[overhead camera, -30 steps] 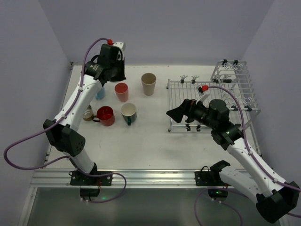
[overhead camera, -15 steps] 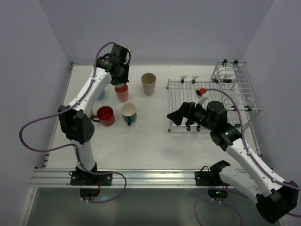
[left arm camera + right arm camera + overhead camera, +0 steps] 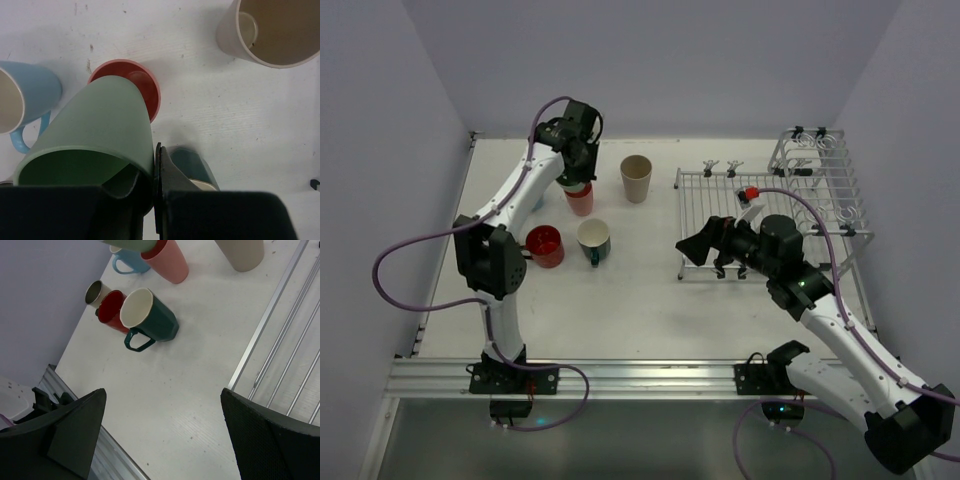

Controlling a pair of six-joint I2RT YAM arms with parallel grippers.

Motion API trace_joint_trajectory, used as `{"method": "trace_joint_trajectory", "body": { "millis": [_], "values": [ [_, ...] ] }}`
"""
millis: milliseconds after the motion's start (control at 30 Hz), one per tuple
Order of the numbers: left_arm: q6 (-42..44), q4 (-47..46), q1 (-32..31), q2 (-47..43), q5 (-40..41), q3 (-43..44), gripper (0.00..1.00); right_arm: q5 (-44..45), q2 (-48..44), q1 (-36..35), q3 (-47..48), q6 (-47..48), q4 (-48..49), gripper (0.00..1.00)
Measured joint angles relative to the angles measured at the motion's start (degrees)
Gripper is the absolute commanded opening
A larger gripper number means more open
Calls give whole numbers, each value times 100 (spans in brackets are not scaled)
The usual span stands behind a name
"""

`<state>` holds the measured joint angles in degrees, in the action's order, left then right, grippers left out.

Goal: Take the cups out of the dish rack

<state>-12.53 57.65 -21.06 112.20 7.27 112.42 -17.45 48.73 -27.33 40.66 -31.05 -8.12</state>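
My left gripper (image 3: 152,172) is shut on the rim of a sage green cup (image 3: 95,125), one finger inside and one outside. The cup hangs tilted just above a pink tumbler (image 3: 147,90) at the table's back left (image 3: 579,197). Around it stand a light blue mug (image 3: 25,100), a beige tumbler (image 3: 636,177), a dark teal mug (image 3: 594,240) and a red mug (image 3: 545,245). The silver dish rack (image 3: 770,200) lies at the right with no cup showing on it. My right gripper (image 3: 698,246) is open over the bare table by the rack's left edge.
A small tan cup (image 3: 95,292) stands beside the red mug (image 3: 112,310). The rack's raised wire loops (image 3: 820,160) are at the back right. The table's near rail (image 3: 620,375) runs in front of the arm bases. Walls close in left, back and right.
The left arm has swung its elbow inward and lowered the green cup to just above the pink tumbler. The right gripper has hardly moved and stays open.
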Motion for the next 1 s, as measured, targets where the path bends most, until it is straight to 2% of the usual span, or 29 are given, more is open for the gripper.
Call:
{"method": "trace_joint_trajectory", "body": {
  "millis": [467,633,833,933,1000],
  "values": [
    [35,-2,0,273,-35,0,0,28,0,0,-63,13,-2,99],
    [35,-17,2,463,-96,0,4,151,0,0,-66,28,-2,99],
    [37,-28,4,522,-109,0,20,155,0,0,-74,28,-2,99],
    [70,-42,7,522,-103,0,34,155,2,0,-81,31,-2,99],
    [94,-61,11,522,-94,0,39,157,2,0,-83,31,-2,99]
  ]
}}
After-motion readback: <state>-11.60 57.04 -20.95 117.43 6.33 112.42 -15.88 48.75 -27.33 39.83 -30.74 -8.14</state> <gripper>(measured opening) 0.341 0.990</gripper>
